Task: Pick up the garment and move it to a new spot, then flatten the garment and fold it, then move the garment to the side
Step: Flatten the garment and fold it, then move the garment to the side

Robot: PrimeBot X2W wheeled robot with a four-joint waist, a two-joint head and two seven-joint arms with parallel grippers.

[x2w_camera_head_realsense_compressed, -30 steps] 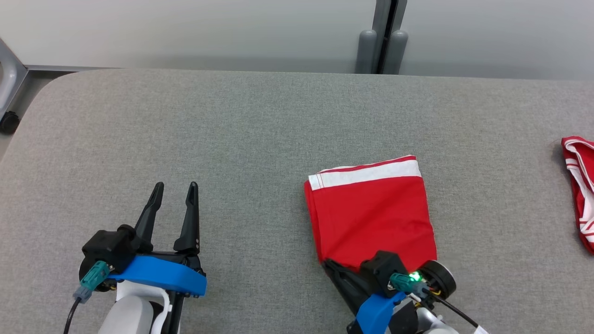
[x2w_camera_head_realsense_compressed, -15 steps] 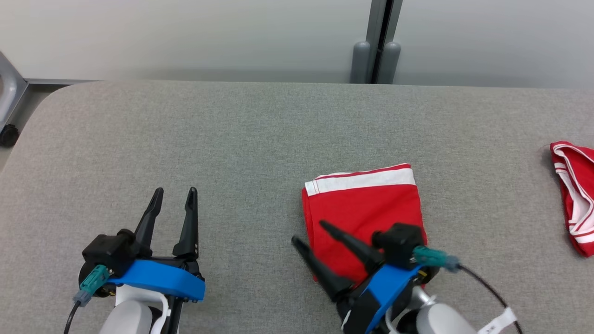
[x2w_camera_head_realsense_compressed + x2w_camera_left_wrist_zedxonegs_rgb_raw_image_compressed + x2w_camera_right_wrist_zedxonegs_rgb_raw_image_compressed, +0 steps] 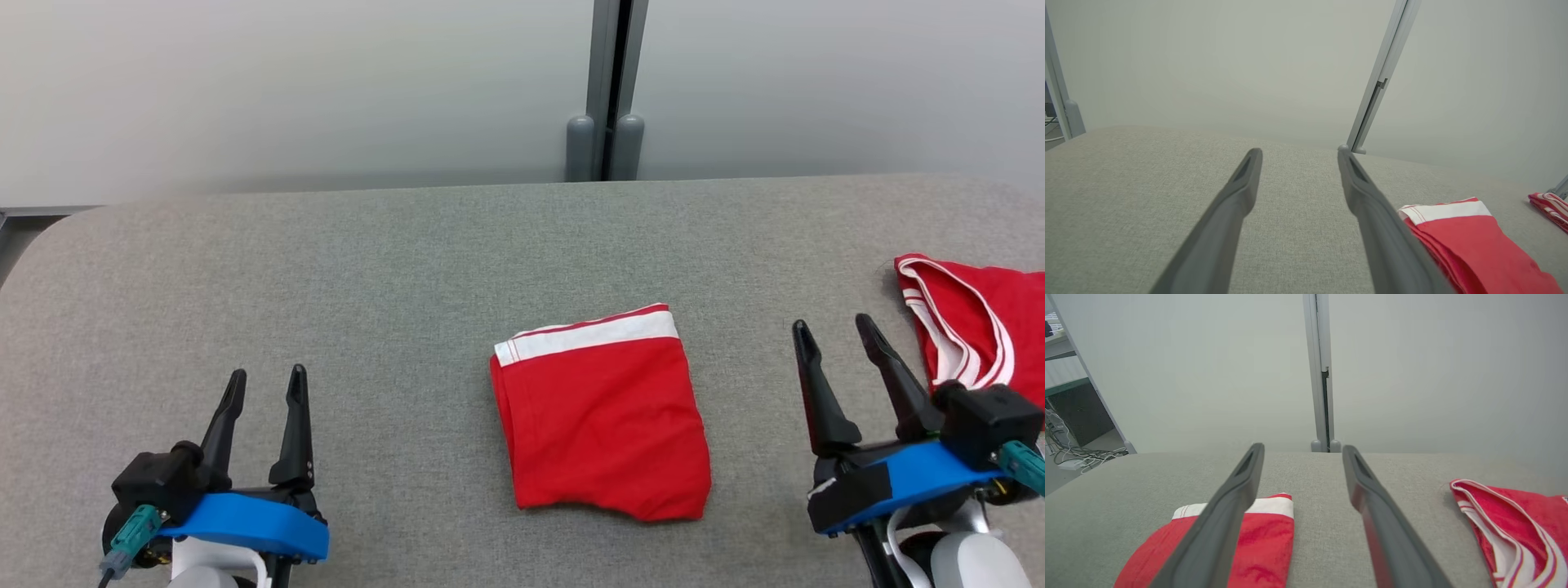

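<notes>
Pale wall panels and a grey upright post stand behind a wide grey fabric-covered surface. A folded red garment with a white band lies flat on it near the middle, between the two arms and touching neither. The band runs along the garment's far edge, and the stacked layers show along its left side. The left fingers at the lower left are spread and hold nothing, well apart from the cloth. The right fingers at the lower right are likewise spread and empty. They are near a crumpled red garment with white stripes at the right edge but not touching it. The fold looks done, so the step in hand is probably the last one: moving the garment to the side. That calls for one arm to come in low at an edge and close on all the layers together. It should then carry or slide the stack across without letting it fall open or ride onto the crumpled piece.
</notes>
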